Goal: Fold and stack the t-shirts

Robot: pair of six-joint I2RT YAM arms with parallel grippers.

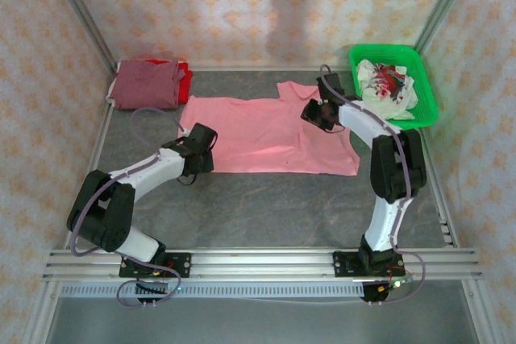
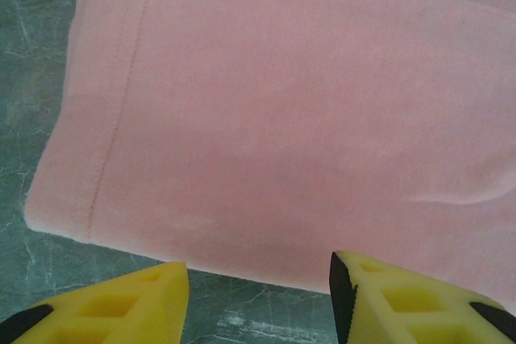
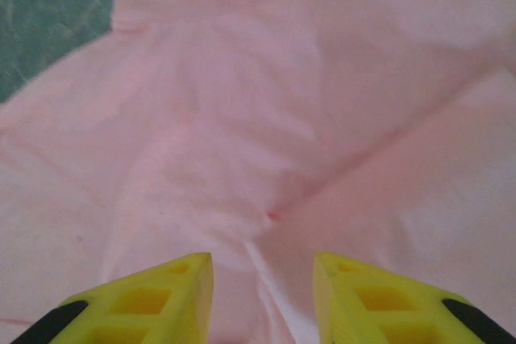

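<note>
Salmon-pink t-shirt [image 1: 266, 138] lies flat on table [image 1: 266, 215] for folding. Left gripper [image 2: 258, 300] hovers at hemmed corner, right gripper [image 3: 262, 296] over creased cloth near collar. Both jaws apart, gripping nothing.

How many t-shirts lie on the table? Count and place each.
3: the pink t-shirt spread in the middle; the maroon t-shirt folded far left; the red t-shirt peeking beside it. Others may be hidden.

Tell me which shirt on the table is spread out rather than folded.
The salmon-pink shirt, lying open at the centre; the maroon shirt and the red shirt at its edge sit folded in the far left corner.
</note>
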